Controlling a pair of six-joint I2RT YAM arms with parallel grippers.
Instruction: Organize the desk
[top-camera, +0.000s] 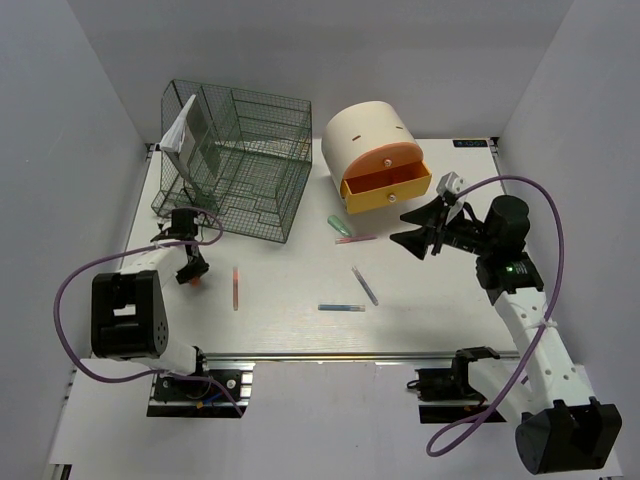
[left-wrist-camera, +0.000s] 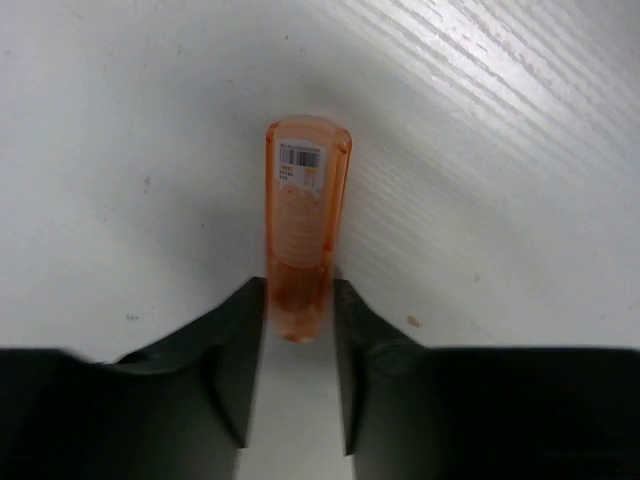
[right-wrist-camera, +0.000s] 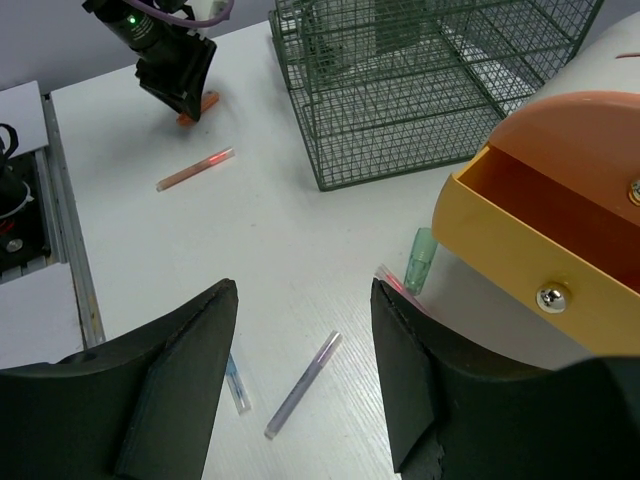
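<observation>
Orange see-through plastic, smooth and round, makes up the tube (left-wrist-camera: 307, 210) that the left gripper (left-wrist-camera: 300, 310) pinches. Its jaws press on both sides of the near end only, low in the left wrist view, and most of the tube's length pokes out ahead. Below it is the desk (top-camera: 290, 330), the white top filling the middle of the overhead view, with a rail (top-camera: 330, 356) along its lower edge. Whether the tube rests on the desk or hangs just above it I cannot tell. With so short a hold on so slick a surface, I judge the main risk to be the tube pivoting or sliding out between the pads during a lift or a quick swing. The rack (top-camera: 240, 150) stands close by at upper left, so the free end could also catch its wire. The right gripper (right-wrist-camera: 303, 300) is spread wide and holds nothing, right of centre in the overhead view, near the open drawer (right-wrist-camera: 540, 240). Under it, low in the right wrist view, lie a grey pen (right-wrist-camera: 303, 384) and a blue pen (right-wrist-camera: 236, 382). A green cap (right-wrist-camera: 421, 256) and a pink pen (right-wrist-camera: 395, 283) lie just beside the drawer front. All are thin and lie flat, so fingertips coming down could skid on the desk or send a pen rolling. Reaching for the two by the drawer could knock its front.
</observation>
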